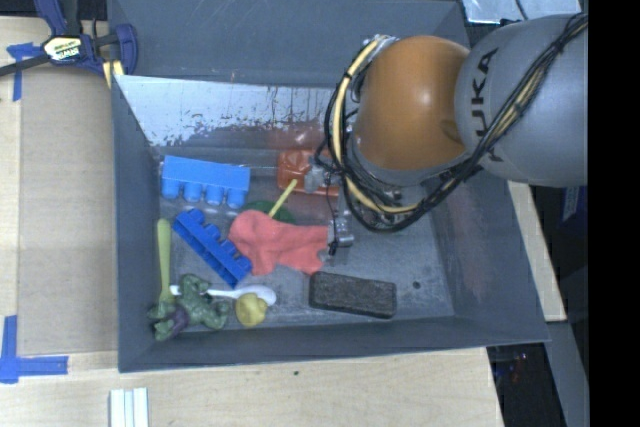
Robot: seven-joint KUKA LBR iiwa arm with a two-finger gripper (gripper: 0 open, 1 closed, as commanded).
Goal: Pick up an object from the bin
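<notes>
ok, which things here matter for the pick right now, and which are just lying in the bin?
In play:
gripper
pink floppy thing, mid-bin, the gripper at its right end
grey bin

Lying about:
light blue block
dark blue block
dark grey slab
green toy figure
yellow ball

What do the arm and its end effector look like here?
Rounded silver-grey arm with black KUKA lettering; glossy orange dome cover at the wrist, ringed by yellow and black cables; small dark metal end effector below.
</notes>
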